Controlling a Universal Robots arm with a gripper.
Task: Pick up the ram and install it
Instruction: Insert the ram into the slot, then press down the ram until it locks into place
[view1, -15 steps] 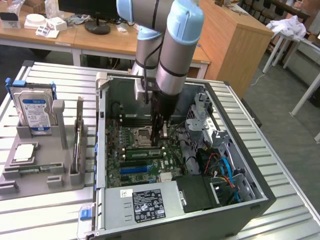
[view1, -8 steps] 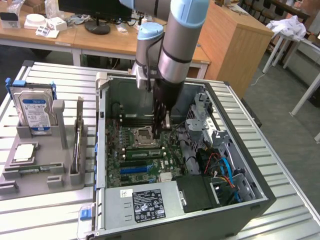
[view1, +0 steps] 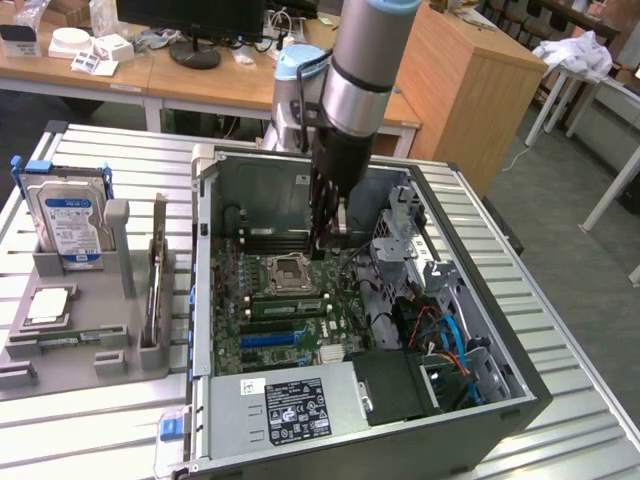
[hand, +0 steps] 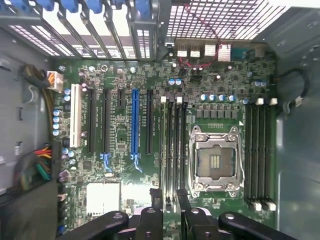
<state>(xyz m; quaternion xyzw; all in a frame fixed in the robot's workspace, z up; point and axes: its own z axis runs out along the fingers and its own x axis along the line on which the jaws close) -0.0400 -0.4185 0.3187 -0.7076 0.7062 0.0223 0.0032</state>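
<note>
Pincer: the gripper (view1: 322, 248) hangs inside the open case (view1: 203, 300), pointing down at the motherboard. Its jaws stand apart, released, with nothing visibly clamped between them.
Under the tips: in the wrist view the fingertips (hand: 156, 197) sit either side of one end of the memory slots (hand: 174, 150), in line with the slot run.
Clock face: read on the exterior view, gripper at the centre.
Ram: the ram (view1: 285, 305), a green stick with dark chips, appears to stand on edge at about 7 o'clock, in the slots just beside the processor socket (view1: 288, 272). I cannot tell whether it is fully home.
Step in hand: seating, as I judge it.
Doing it well: keep the fingers square to the slot, press straight down, and load both ends of the stick evenly. A tilted stick would likely jam one end. The white latches (hand: 163, 99) are the sign to check.
Hazard, 8 o'clock: the socket lies open, so any sideways drift risks its contacts.
Hazard, 4 o'clock: the cables (view1: 445, 335) are loose, near enough to snag.
9 o'clock: the hard drive (view1: 65, 215) is well apart, outside the case.
</note>
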